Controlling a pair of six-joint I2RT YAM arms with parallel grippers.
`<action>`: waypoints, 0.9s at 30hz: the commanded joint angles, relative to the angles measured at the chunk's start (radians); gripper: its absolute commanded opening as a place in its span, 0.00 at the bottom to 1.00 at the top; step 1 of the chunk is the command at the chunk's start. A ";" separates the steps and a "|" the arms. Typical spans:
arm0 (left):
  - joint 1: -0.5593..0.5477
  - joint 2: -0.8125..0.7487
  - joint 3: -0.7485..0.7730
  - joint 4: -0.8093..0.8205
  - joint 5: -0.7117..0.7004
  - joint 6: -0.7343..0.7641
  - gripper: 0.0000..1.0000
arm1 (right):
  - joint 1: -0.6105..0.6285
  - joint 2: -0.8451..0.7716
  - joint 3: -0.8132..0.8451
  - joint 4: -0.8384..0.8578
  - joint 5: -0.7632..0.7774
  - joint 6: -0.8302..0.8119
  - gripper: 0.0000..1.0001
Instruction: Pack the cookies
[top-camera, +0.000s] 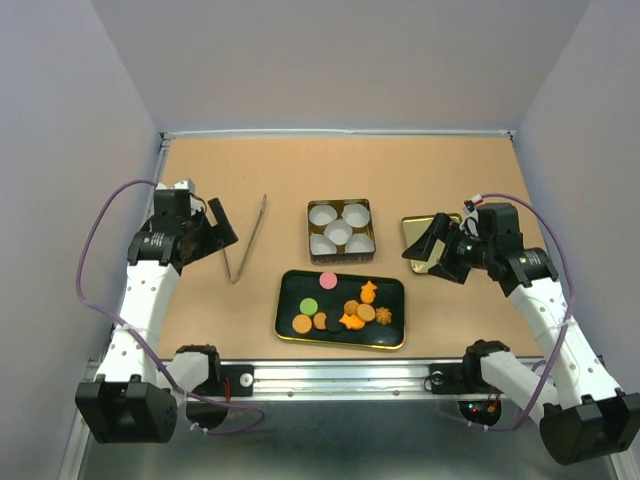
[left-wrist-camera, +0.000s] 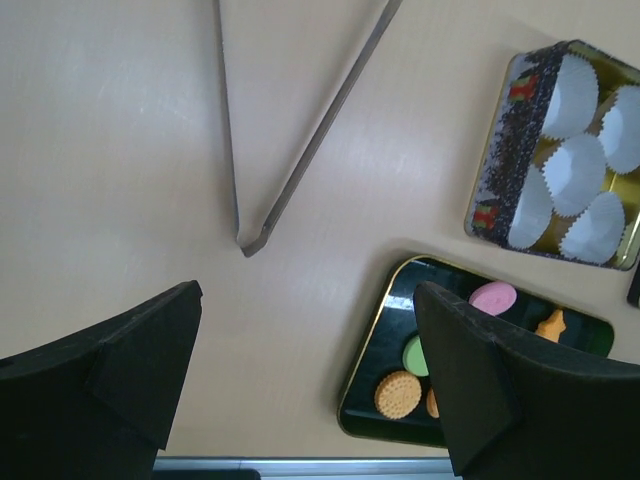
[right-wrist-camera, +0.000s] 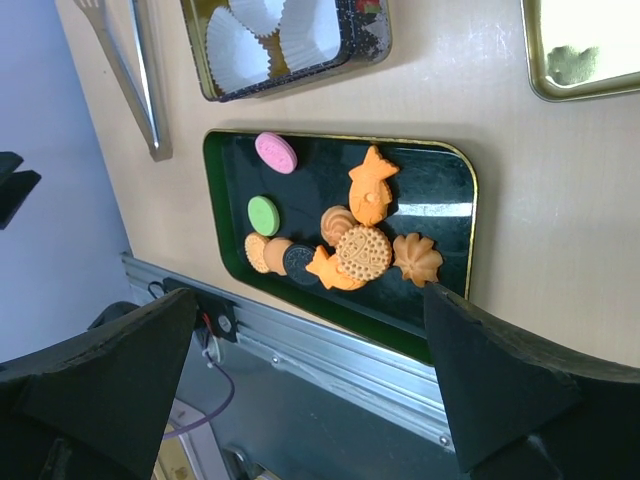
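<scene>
Gaping empty, left gripper (top-camera: 224, 226) and right gripper (top-camera: 421, 246) flank the cookies (top-camera: 366, 312), clustered on the dark tray (top-camera: 296, 290) at near centre; right gripper judged nearer, cookies lying near-left of it.

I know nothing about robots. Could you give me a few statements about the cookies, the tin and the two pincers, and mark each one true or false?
1. The cookies lie on a dark tray. True.
2. The paper cups in the tin already hold cookies. False: the cups are empty.
3. The left pincer grips the tongs. False: the tongs lie on the table, and that pincer is open and empty.
4. A pink cookie sits at the tray's edge nearest the tin. True.
5. The right pincer is open and holds nothing. True.
</scene>
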 joint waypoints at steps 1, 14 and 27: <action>-0.023 0.070 -0.006 -0.072 -0.068 -0.010 0.99 | 0.007 -0.053 -0.030 0.044 -0.013 0.008 1.00; -0.066 0.283 -0.102 0.120 -0.103 -0.007 0.99 | 0.007 -0.064 0.028 -0.027 0.006 -0.026 1.00; -0.146 0.529 -0.023 0.161 -0.184 0.045 0.98 | 0.007 -0.021 0.063 -0.062 0.036 -0.086 1.00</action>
